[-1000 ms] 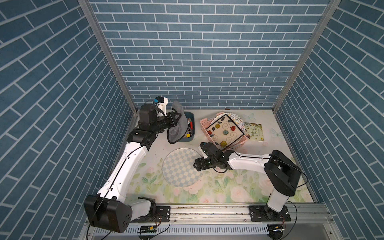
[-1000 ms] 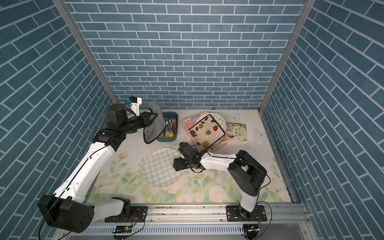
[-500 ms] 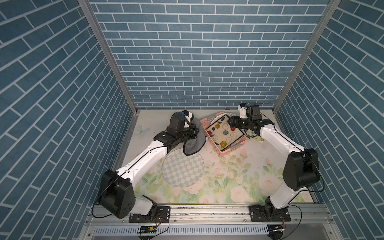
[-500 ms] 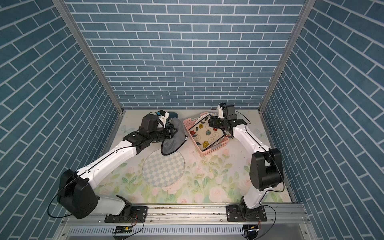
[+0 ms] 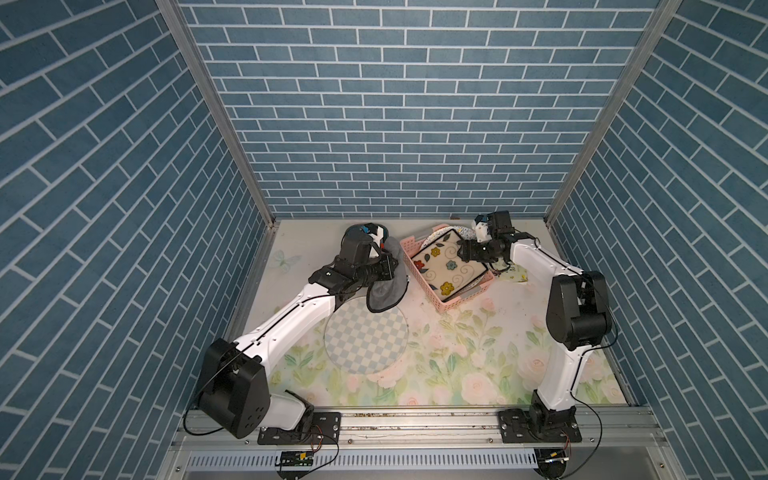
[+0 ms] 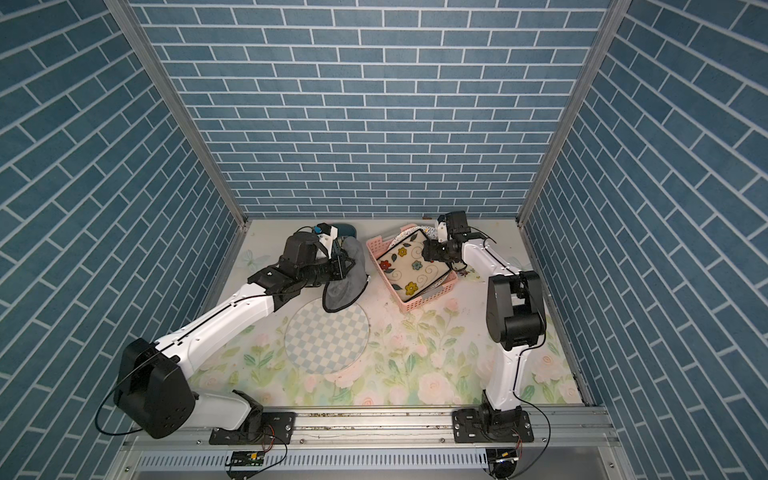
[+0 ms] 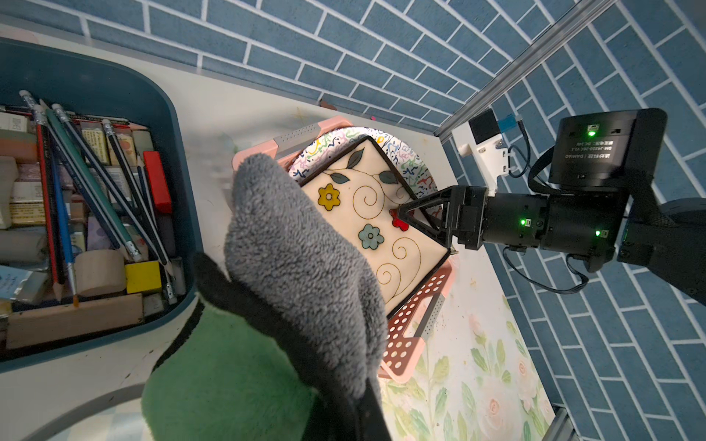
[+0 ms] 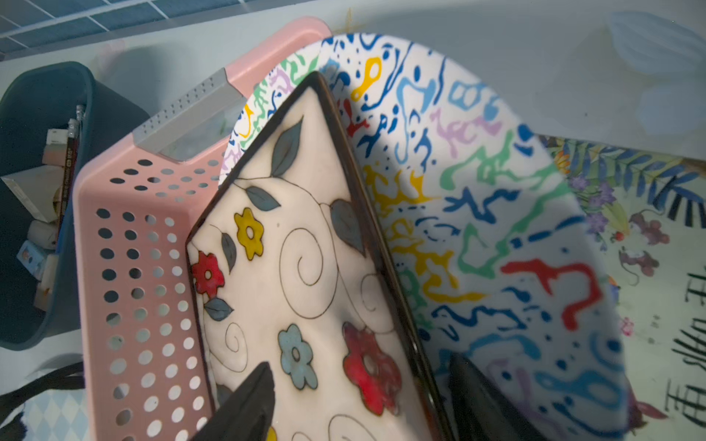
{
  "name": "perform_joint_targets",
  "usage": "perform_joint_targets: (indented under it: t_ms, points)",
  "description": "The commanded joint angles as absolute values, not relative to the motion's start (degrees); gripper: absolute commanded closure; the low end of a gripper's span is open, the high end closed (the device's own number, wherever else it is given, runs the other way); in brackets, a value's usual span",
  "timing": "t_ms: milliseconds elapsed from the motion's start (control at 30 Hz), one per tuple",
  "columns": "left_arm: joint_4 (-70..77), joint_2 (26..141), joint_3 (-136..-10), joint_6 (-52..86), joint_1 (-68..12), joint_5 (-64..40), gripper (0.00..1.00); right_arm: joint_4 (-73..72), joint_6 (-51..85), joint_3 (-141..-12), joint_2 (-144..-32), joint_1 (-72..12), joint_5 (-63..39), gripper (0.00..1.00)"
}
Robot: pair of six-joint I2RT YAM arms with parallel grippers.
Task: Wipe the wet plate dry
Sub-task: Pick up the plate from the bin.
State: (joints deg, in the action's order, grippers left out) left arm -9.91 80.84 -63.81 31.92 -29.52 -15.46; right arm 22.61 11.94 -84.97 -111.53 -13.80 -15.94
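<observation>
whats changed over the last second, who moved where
The right gripper left the checkered disc and swung back to the pink basket. Its open jaws now straddle the edge of the flowered square plate. The left gripper, shut on the grey cloth, carried it from the back-left corner toward the basket. Disc, basket and plate stayed put.
</observation>
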Motion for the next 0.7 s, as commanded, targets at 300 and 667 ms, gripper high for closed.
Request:
perform_joint_targets:
  t_ms: [300,667]
  points:
    - [-5.98,80.72,-62.37,33.39,-29.77,-17.19,1.0,18.66,13.9,-71.85,-114.98,-13.16,-43.67,0.67]
    - [-5.69,79.17,-64.14,34.44,-30.13,-19.41,1.0,-0.85,27.9,-69.08,-94.86,-13.15,-40.86,1.0]
